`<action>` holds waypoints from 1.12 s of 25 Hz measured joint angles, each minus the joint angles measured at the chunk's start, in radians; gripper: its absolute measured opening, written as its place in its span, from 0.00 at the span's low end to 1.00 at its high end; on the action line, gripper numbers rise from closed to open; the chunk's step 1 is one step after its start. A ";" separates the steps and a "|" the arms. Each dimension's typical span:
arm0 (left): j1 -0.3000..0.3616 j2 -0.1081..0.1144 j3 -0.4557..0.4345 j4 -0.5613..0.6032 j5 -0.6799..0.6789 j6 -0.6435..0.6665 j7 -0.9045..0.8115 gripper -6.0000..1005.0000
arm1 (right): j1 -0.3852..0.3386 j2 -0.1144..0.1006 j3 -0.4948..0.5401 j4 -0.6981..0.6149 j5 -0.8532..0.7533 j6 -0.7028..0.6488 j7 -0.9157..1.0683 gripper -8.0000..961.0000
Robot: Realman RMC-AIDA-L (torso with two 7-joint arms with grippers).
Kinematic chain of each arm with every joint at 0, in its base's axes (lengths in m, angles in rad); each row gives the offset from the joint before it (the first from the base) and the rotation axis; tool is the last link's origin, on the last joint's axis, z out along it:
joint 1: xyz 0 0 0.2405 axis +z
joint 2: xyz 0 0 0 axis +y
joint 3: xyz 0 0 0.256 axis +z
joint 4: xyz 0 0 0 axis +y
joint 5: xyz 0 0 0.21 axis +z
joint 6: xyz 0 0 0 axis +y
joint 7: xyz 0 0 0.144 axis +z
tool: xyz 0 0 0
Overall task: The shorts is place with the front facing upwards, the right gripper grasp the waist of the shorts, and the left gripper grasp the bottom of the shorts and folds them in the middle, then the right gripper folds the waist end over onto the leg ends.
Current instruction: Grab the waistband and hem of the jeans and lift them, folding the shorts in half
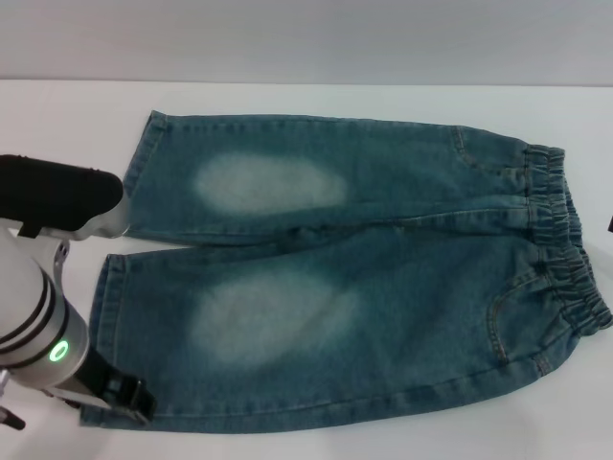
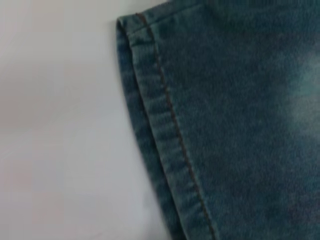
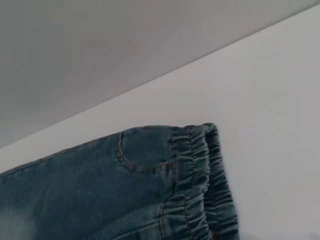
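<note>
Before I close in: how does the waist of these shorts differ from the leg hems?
The waist is puckered into elastic ridges and darker; the leg hems lie flat and straight with one stitch line. The waist lies at the robot's right, the hems at its left beside the left gripper. Both are blue denim, flat on the white table.

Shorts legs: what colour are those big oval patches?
Pale, faded whitish-blue patches on blue denim shorts; clearest in the head view.
</note>
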 joint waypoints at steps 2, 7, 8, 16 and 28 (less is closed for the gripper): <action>-0.013 0.000 -0.003 0.007 -0.002 -0.009 0.004 0.75 | -0.001 0.000 0.002 0.000 0.001 0.004 -0.002 0.80; -0.020 0.001 -0.007 0.022 0.001 -0.019 0.004 0.67 | 0.000 0.001 0.008 -0.001 0.003 0.008 -0.006 0.80; -0.020 0.001 -0.007 0.023 0.001 -0.021 0.005 0.65 | 0.000 0.002 0.010 -0.001 0.003 0.008 -0.006 0.80; -0.019 0.002 -0.008 0.018 0.001 -0.029 0.009 0.33 | 0.000 0.003 0.015 -0.001 0.004 0.009 -0.006 0.80; -0.024 0.001 -0.015 0.007 -0.004 -0.037 0.013 0.01 | 0.000 0.002 0.024 0.000 0.006 0.010 -0.008 0.80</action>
